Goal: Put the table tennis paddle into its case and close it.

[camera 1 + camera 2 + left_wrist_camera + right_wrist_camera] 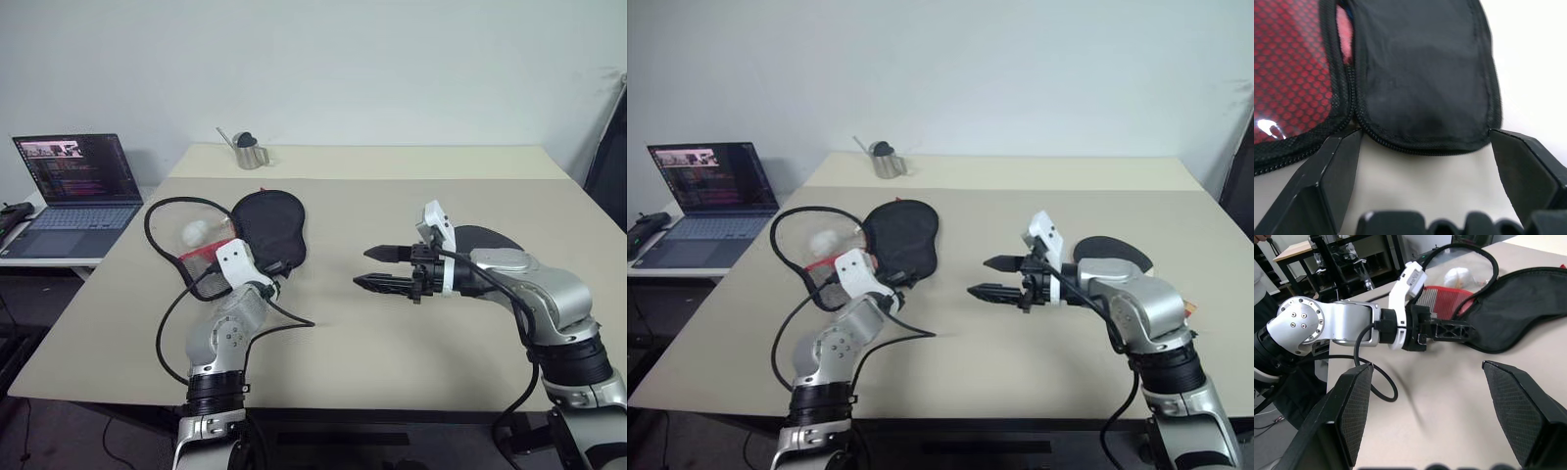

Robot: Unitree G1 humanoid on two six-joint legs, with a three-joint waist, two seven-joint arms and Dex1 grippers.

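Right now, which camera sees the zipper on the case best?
The left wrist view: the case's zipper teeth run right along its edge, close up. Both eye views show the whole case from afar; the right wrist view shows it sideways.

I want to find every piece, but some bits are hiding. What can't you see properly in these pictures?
- Table tennis paddle: head views, mostly behind the right arm; handle hidden.
- Case: left wrist view, its edges cut it off; head views, left gripper covers its near end.
- Inside of the case: whether anything lies there, too small to tell.
- Laptop screen: too small to read.
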